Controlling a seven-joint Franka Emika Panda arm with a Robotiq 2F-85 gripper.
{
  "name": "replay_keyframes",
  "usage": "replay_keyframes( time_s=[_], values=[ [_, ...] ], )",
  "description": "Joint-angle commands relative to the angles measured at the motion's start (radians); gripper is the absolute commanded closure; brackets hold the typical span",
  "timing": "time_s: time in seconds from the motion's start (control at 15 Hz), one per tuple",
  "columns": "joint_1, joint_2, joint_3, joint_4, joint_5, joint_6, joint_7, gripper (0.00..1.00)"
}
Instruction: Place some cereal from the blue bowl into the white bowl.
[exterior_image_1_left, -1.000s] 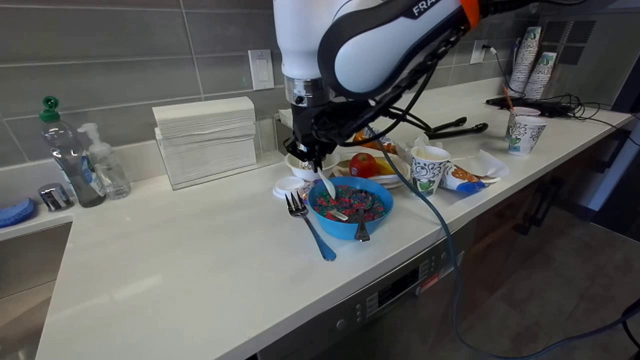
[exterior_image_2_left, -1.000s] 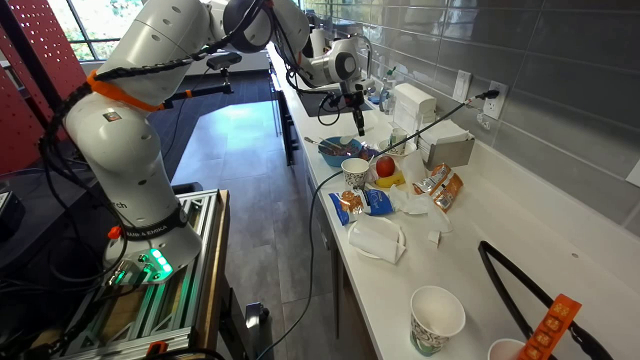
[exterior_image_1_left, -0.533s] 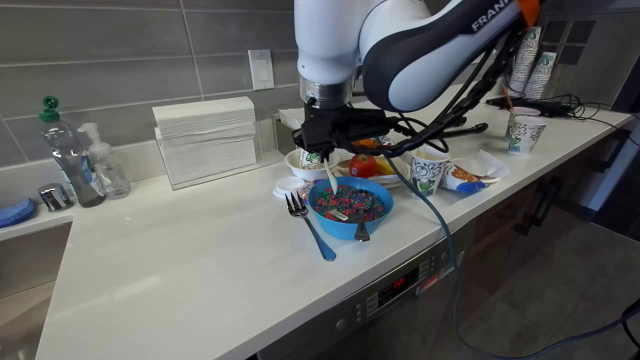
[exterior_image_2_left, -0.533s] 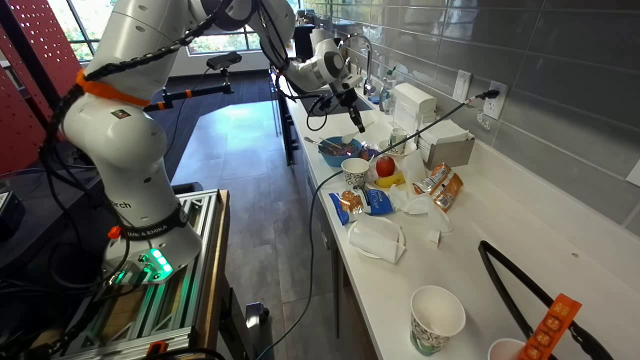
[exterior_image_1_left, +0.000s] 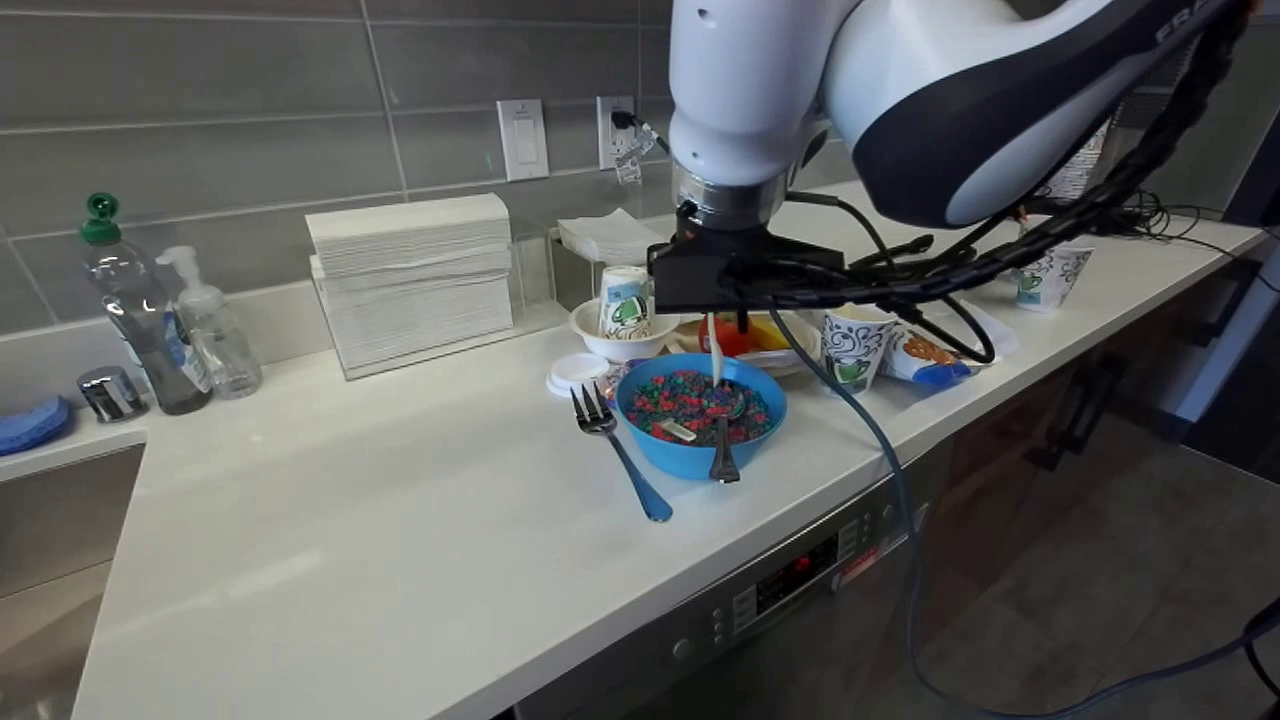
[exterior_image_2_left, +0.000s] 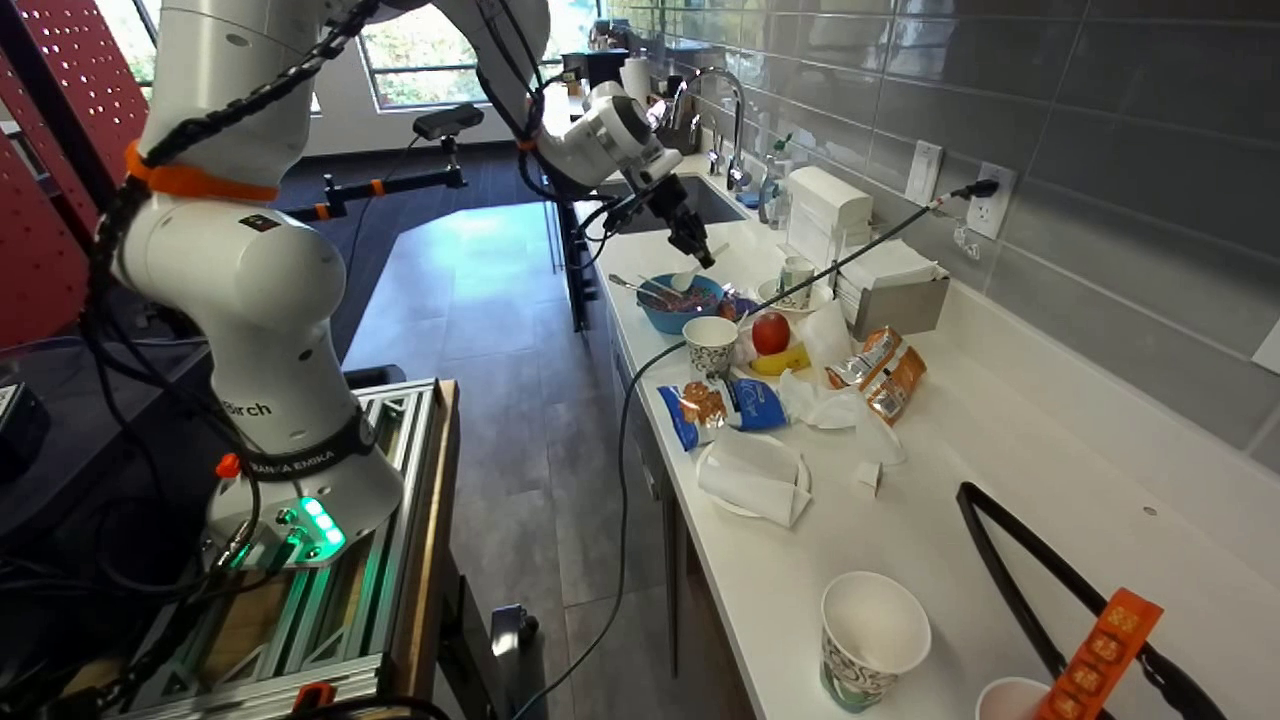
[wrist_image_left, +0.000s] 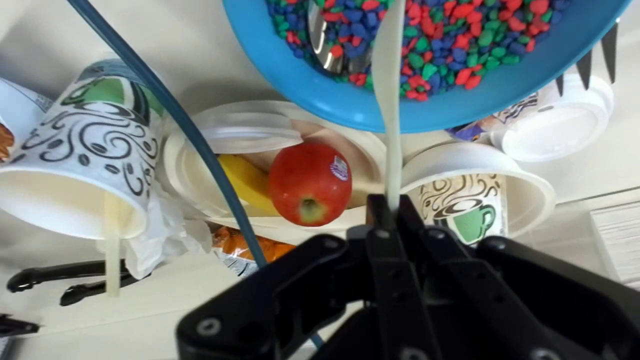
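The blue bowl (exterior_image_1_left: 690, 462) stands near the counter's front edge and also shows in the wrist view (wrist_image_left: 345, 107). It holds the cereal (exterior_image_1_left: 665, 398), small red, green and blue pieces (wrist_image_left: 455, 45). My gripper (wrist_image_left: 393, 205) is shut on a white plastic spoon (wrist_image_left: 392, 100). The spoon points down over the cereal; I cannot tell whether its end touches it. A metal spoon (exterior_image_1_left: 723, 452) rests in the blue bowl. The white bowl (exterior_image_1_left: 610, 345) sits behind it, with a paper cup (exterior_image_1_left: 625, 305) inside; it also shows in the wrist view (wrist_image_left: 542, 195). My fingertips are mostly hidden in that exterior view.
A fork (exterior_image_1_left: 630, 465) and white lid (exterior_image_1_left: 578, 372) lie beside the blue bowl. An apple (wrist_image_left: 310, 185), a banana (wrist_image_left: 245, 182) and a paper cup (wrist_image_left: 95, 155) are behind it. A cable (wrist_image_left: 187, 127) crosses above the counter. Napkin stacks (exterior_image_1_left: 410, 285) stand at the wall.
My gripper has moved right across the blue bowl in an exterior view, carrying the white spoon from the bowl's left part to beside the metal spoon's head. My hand is more tilted.
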Motion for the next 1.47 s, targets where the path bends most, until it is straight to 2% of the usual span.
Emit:
replay_keyframes(
  time_s=[0.0,0.07,0.13,0.2,0.67,0.73,1.0,1.2,1.4],
  values=[
    [0.005,-0.071,0.029,-0.087,-0.126,-0.096,0.246,0.99],
    [-0.018,-0.076,0.056,-0.095,-0.136,-0.1,0.25,0.99],
    [-0.066,-0.042,0.102,-0.039,-0.12,-0.102,0.179,0.94],
    [-0.075,-0.049,0.119,-0.048,-0.133,-0.116,0.202,0.94],
    [-0.092,-0.059,0.133,-0.058,-0.141,-0.118,0.217,0.94],
    [-0.097,-0.046,0.137,-0.045,-0.128,-0.125,0.202,0.99],
    [-0.156,0.004,0.219,0.037,-0.128,-0.236,0.168,0.99],
    [-0.177,0.037,0.259,0.097,-0.164,-0.32,0.173,0.99],
    [-0.203,0.061,0.281,0.111,-0.253,-0.251,0.223,0.99]
  ],
)
